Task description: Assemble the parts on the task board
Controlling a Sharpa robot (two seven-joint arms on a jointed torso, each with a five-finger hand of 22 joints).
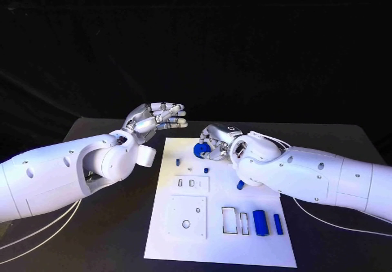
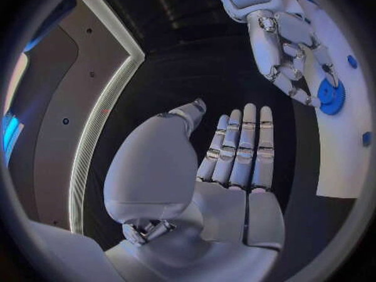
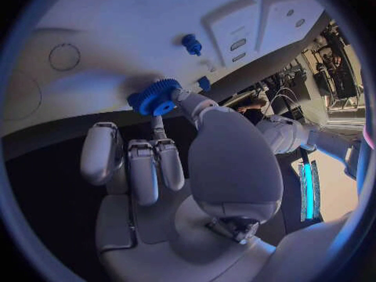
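The white task board [image 1: 220,238] lies in the middle of the table. My right hand [image 1: 219,141] hovers over its far end and pinches a blue gear [image 1: 199,149] between thumb and a finger. The right wrist view shows that gear [image 3: 156,98] at the fingertips of the right hand [image 3: 156,163], just above the board [image 3: 118,25]. My left hand [image 1: 157,118] is raised beyond the board's far left corner, fingers apart and holding nothing. In the left wrist view its fingers [image 2: 239,147] lie stretched out flat, with the gear [image 2: 331,97] and right hand [image 2: 286,50] beyond them.
Small blue pegs [image 1: 178,161] [image 1: 206,169] stand on the board near the gear. A blue piece [image 1: 240,185] lies under my right forearm. Two blue bars [image 1: 260,222] [image 1: 278,224] rest at the board's near right, beside rectangular slots [image 1: 235,221]. A square plate [image 1: 187,217] sits near left.
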